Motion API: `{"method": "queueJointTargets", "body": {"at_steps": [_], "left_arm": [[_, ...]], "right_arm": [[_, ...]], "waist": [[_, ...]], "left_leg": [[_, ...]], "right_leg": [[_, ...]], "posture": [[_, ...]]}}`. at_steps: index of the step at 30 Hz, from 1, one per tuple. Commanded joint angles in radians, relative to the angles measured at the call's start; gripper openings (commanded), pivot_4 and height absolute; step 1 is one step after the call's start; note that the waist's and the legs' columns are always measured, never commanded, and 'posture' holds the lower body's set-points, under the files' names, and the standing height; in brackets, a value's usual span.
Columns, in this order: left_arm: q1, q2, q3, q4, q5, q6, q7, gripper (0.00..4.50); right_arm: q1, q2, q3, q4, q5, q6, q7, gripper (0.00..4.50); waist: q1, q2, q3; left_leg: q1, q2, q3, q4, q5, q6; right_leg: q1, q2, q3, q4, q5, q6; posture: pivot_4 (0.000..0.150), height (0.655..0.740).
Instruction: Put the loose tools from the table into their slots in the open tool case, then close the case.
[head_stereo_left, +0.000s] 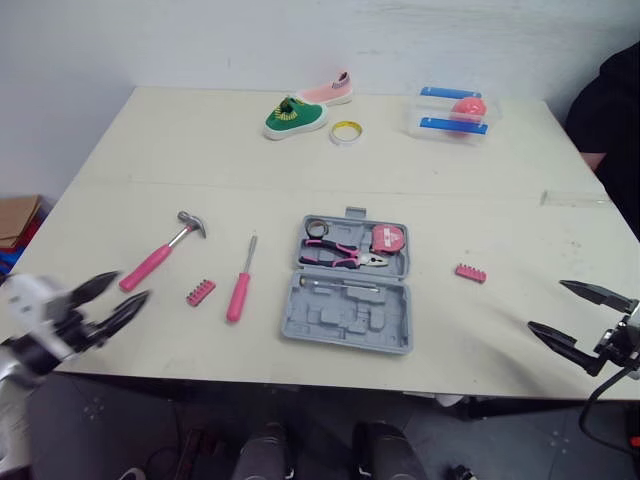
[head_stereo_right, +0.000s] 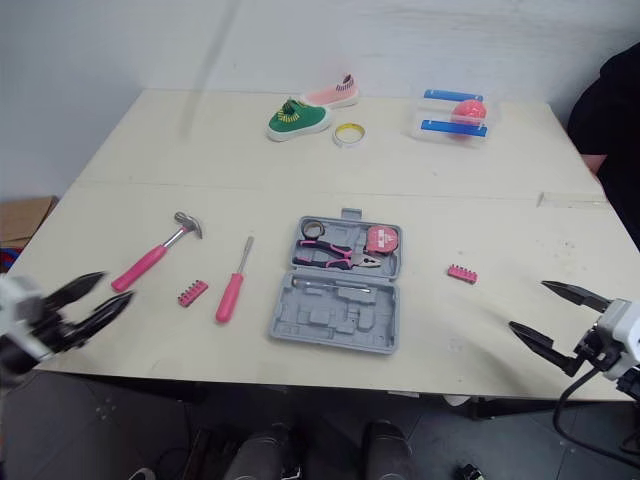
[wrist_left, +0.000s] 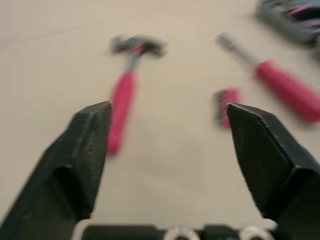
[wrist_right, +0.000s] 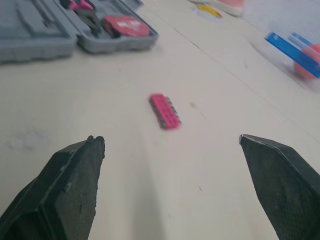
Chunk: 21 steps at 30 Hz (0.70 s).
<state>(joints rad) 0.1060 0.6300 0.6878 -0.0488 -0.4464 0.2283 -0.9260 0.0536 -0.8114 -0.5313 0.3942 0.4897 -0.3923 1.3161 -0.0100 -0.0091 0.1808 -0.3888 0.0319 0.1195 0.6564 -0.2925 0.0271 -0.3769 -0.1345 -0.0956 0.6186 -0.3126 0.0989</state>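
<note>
— Where is everything lying around the case (head_stereo_left: 347, 290)?
— It's sitting opened out flat on the table (head_stereo_left: 150, 150). The screwdriver (head_stereo_left: 240, 285) is lying just left of it, a bit strip (head_stereo_left: 200, 292) further left, the hammer (head_stereo_left: 160, 255) farthest. A second strip (head_stereo_left: 470, 272) is lying to its right.
— And the arms?
— The left tool (head_stereo_left: 128, 288) is hovering left of the case, spread apart, empty. The right tool (head_stereo_left: 548, 305) is hanging right of it, spread wide too.

Left gripper (head_stereo_left: 125, 290): fingers spread wide, empty, pointing forward and inward.
Right gripper (head_stereo_left: 550, 306): fingers spread wide, empty, pointing inward toward the left.
</note>
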Motion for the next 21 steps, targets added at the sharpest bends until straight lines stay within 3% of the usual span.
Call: {"method": "queueJointTargets", "body": {"at_steps": [1,6,12,16,21], "left_arm": [[0.121,0.095,0.326,0.273,0.007,-0.097,0.122,4.44],[0.122,0.131,0.355,0.350,-0.004,-0.124,0.159,4.44],[0.106,0.120,0.289,0.270,-0.049,-0.083,0.155,4.44],[0.048,0.165,0.201,0.231,-0.068,-0.026,0.129,4.44],[-0.103,0.280,0.015,0.325,0.008,0.012,0.093,4.44]], "right_arm": [[-0.014,-0.063,-0.080,0.273,-0.040,-0.163,-0.005,4.50],[-0.038,-0.093,-0.076,0.433,-0.051,-0.231,0.009,4.50],[-0.082,-0.084,-0.061,0.484,-0.028,-0.260,0.033,4.50],[-0.089,-0.019,-0.026,0.310,0.034,-0.180,0.054,4.50],[-0.053,0.069,0.049,-0.079,0.148,-0.009,0.031,4.50]], "waist": [[0.002,0.000,0.000],[0.008,0.000,0.000],[-0.002,0.001,0.000],[-0.015,0.001,0.000],[-0.017,0.003,0.001]], "left_leg": [[0.000,0.000,0.000,-0.001,0.000,0.000],[0.002,-0.001,0.000,-0.009,0.001,-0.002],[0.000,-0.001,0.001,-0.014,0.001,-0.003],[0.001,-0.001,0.001,-0.014,0.001,-0.004],[0.001,-0.001,0.001,-0.014,0.002,-0.006]], "right_leg": [[0.000,0.000,0.000,0.000,0.000,0.000],[-0.007,-0.004,0.000,-0.004,-0.002,-0.003],[-0.005,-0.005,0.000,-0.006,-0.002,-0.003],[-0.004,-0.004,0.000,-0.006,-0.002,-0.003],[-0.005,-0.004,0.000,-0.003,-0.002,-0.003]], "posture": [[0.150,0.7400],[0.150,0.7400],[0.150,0.7400],[0.150,0.7400],[0.150,0.7400]]}}
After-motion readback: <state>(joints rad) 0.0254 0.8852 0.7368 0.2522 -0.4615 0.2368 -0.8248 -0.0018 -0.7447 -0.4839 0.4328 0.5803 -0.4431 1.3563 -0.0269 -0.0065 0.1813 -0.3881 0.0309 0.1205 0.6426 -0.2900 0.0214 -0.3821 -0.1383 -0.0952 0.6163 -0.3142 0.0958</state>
